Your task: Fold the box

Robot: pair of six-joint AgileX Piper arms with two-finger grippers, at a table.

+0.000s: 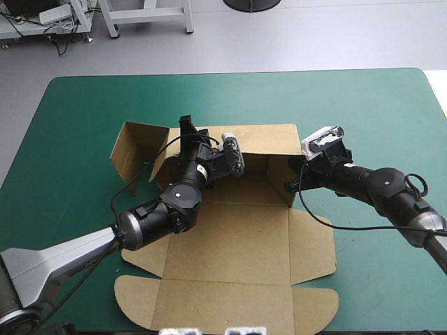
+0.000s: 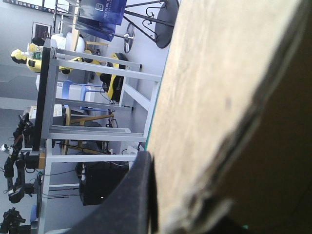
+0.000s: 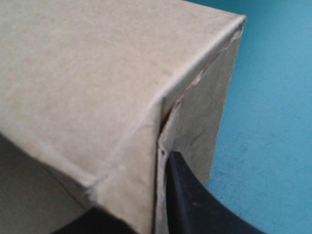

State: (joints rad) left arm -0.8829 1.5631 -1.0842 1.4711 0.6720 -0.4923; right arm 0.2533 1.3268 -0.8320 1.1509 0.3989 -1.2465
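The box (image 1: 230, 237) lies in the middle of the teal-green table (image 1: 363, 105), most of its brown sheet flat on the cover. Taking the table's far edge as 12 o'clock, the sheet's wall on the 12 o'clock side stands raised. At 10 o'clock an end flap (image 1: 133, 150) sticks out from that wall, up off the cover and angled outward. At 3 o'clock a side flap (image 1: 313, 241) lies flat. At 6 o'clock the lid panel with its 2 rounded ears (image 1: 133, 296) reaches almost to the table's near edge.

The left gripper (image 1: 187, 131) comes in from 8 o'clock and sits at the top edge of the raised wall, at about 11 o'clock on the box. In its wrist view, 1 black finger (image 2: 134, 195) presses flat against the board, which fills the space beside it. The other finger is hidden behind the sheet, so the gripper looks all but closed, with the wall pinched between.

The right gripper (image 1: 295, 176) comes in from 4 o'clock and meets the raised wall's right-hand corner, at about 1 o'clock on the box. Its wrist view shows that corner close up. 1 black finger (image 3: 187, 200) lies against the outside of the short end panel, and the other shows dark on the inner side. They are nearly together, with the board clamped between them.
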